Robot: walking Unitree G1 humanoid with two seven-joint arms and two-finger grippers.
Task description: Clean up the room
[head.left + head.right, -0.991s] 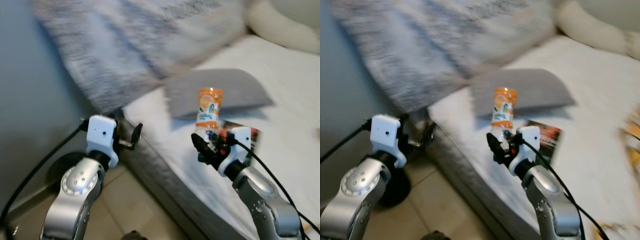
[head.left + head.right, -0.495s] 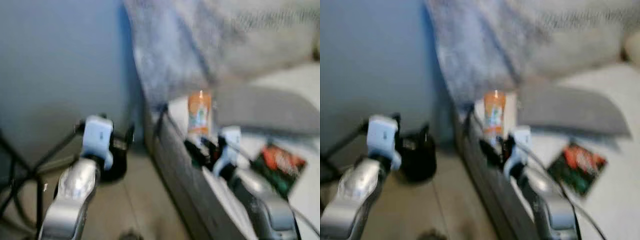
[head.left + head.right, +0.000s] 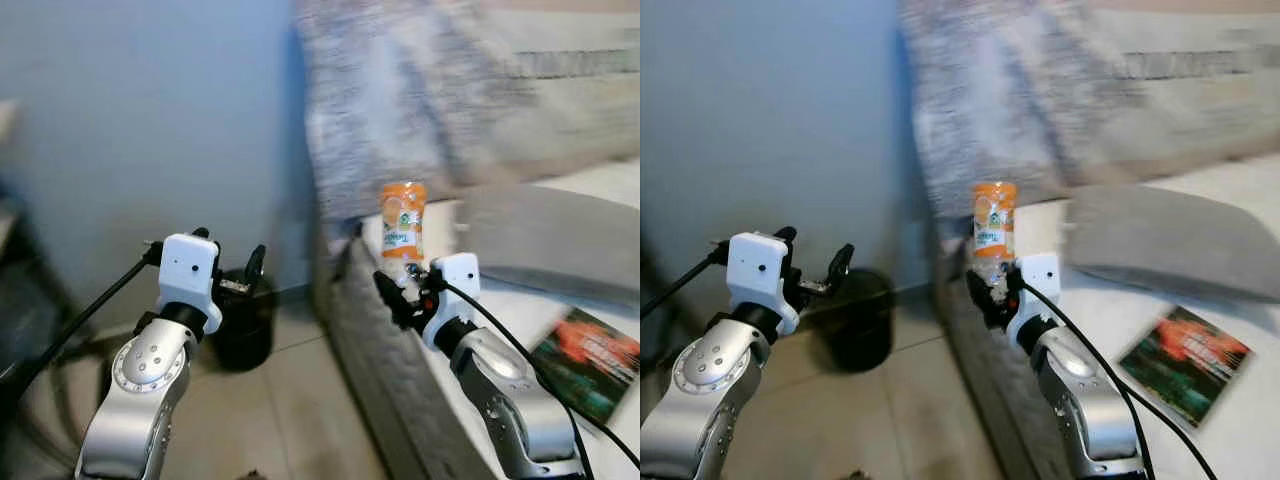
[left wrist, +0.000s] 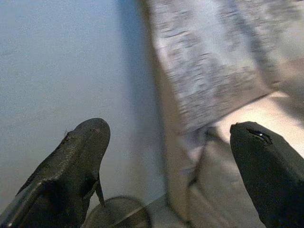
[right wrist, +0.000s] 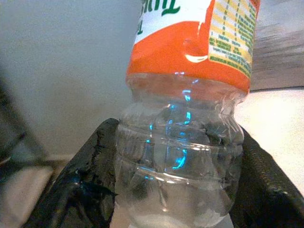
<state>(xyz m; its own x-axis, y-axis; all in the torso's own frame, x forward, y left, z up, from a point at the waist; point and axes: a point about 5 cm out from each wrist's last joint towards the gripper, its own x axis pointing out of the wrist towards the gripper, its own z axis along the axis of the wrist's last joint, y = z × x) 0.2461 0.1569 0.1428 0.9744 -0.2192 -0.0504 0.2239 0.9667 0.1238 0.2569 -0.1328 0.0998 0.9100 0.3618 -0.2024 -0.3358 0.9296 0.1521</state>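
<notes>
My right gripper (image 3: 402, 290) is shut on a clear plastic bottle (image 3: 402, 222) with an orange label, held upside down over the bed's edge. In the right wrist view the bottle (image 5: 183, 114) sits between both black fingers (image 5: 88, 175). My left gripper (image 3: 250, 272) is raised at the left, open and holding nothing; its two fingers (image 4: 76, 161) stand wide apart in the left wrist view. A small black bin (image 3: 243, 325) stands on the floor against the grey wall, just beyond the left gripper.
A bed (image 3: 560, 330) with a white sheet fills the right side. On it lie a grey pillow (image 3: 550, 235), a grey fuzzy blanket (image 3: 400, 90) and a red and green packet (image 3: 592, 362). Tiled floor (image 3: 290, 420) lies between wall and bed.
The whole view has swung left, so the wall, floor and black bin have come into sight. Both arms keep their pose, and the bottle stays in the right gripper.
</notes>
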